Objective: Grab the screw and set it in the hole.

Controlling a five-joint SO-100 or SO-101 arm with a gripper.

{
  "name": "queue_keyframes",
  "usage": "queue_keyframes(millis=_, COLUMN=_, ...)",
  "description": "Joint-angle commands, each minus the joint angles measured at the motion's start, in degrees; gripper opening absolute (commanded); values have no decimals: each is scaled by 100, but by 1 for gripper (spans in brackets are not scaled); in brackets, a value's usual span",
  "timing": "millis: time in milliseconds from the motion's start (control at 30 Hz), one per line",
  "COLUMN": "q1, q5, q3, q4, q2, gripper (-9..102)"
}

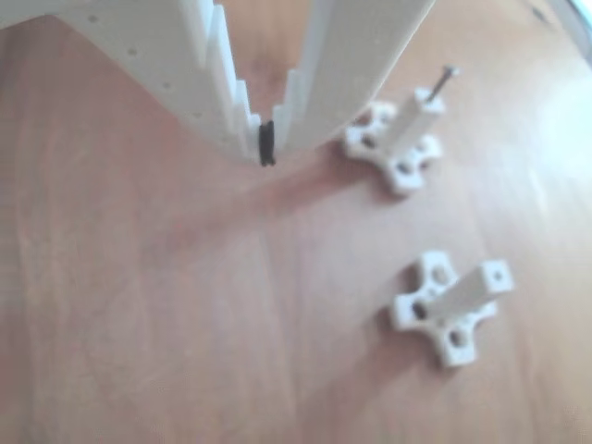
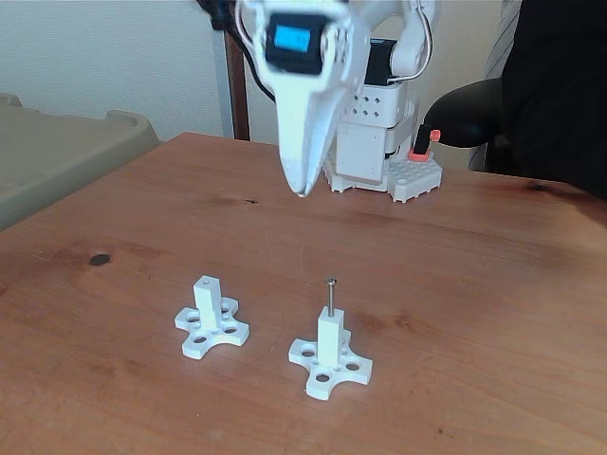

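On table (image 2: 493, 275): two posts (image 2: 210, 301) (one screw (image 2: 331, 296) seated).

Brown wooden table (image 2: 493, 284), grain visible, dark knot near its left edge in the fixed view. Beige plastic bin (image 2: 57, 152) at far left. Black office chair (image 2: 474, 109) behind, at right.

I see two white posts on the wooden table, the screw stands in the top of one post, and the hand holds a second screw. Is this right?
Not quite. The hand holds nothing: in the fixed view its tips are together and bare above the table. The rest stands: two white posts, and the screw stands in the top of the one post, while the other post has an empty hole, as the other view shows.
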Motion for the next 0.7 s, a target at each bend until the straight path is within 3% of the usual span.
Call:
queue_keyframes(millis=0, q1=26, q5=-105, q3=1099, q4=0, q2=2083, gripper=-4)
queue_keyframes(millis=367, q1=325, q5=-246, q3=1969, q4=1002, q2=4315, gripper=-4)
queue_keyframes(millis=667, q1=255, q5=-290, q3=1942, q4=1160, q2=4324, gripper=-4)
